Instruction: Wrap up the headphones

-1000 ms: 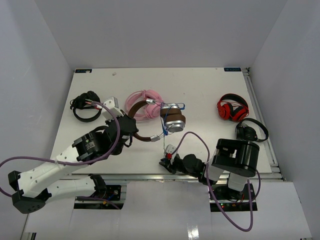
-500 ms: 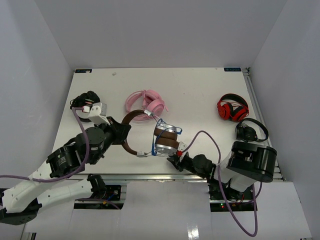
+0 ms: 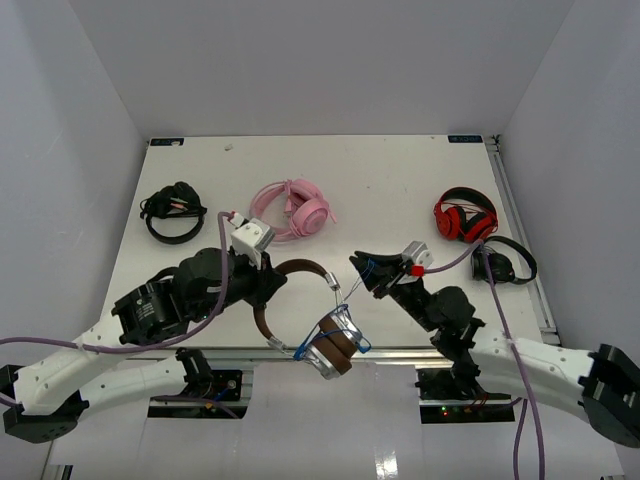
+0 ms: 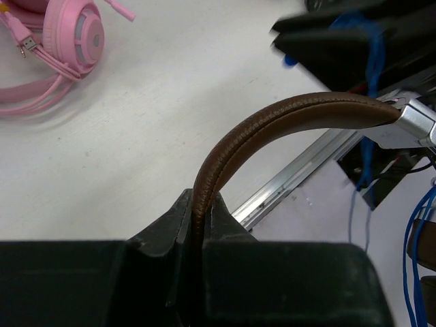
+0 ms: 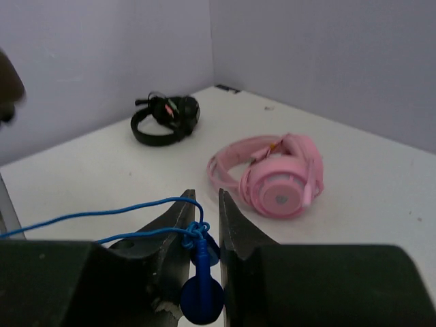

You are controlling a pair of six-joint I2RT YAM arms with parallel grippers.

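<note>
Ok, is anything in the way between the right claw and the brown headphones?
Nothing visible. The right claw pinches the blue cord, which runs unobstructed to the headphones held by the left claw; the pink headphones lie farther back, apart.

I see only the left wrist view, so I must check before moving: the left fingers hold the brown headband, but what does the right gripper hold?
Observer: The right gripper is shut on the blue cord, near its plug end.
Operator: And where are the ear cups?
Observer: The top view shows the ear cups, at the ends of the headband, over the near edge of the table, between the two arms.
Operator: Is cord already around them?
Observer: Yes, blue loops lie around them there; how many, I cannot tell.
</note>
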